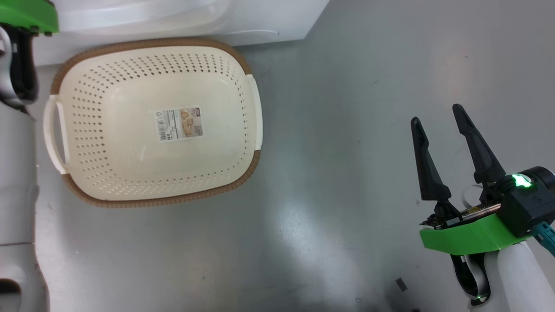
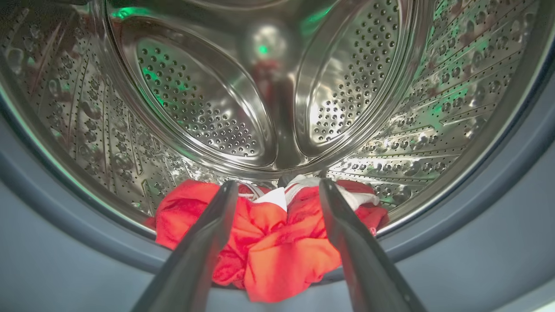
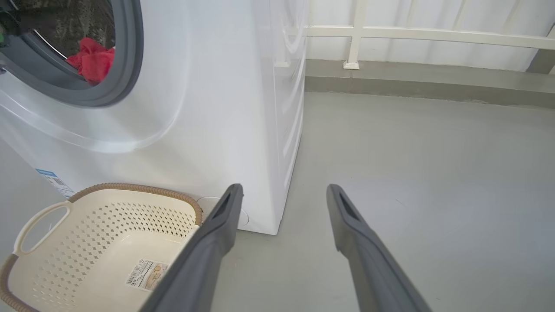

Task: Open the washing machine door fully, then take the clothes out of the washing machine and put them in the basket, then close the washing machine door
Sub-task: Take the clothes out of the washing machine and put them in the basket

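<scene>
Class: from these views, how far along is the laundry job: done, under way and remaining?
Done: the washing machine stands open. Under way: the open left gripper points at the clothes in the drum, nothing gripped. Remaining: the basket is empty; move clothes, close door.

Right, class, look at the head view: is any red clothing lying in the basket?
No, the basket holds just a barcode sticker on its bare cream bottom.

The sticker (image 1: pixel 179 124) in the basket (image 1: pixel 151 43) cannot be read.
</scene>
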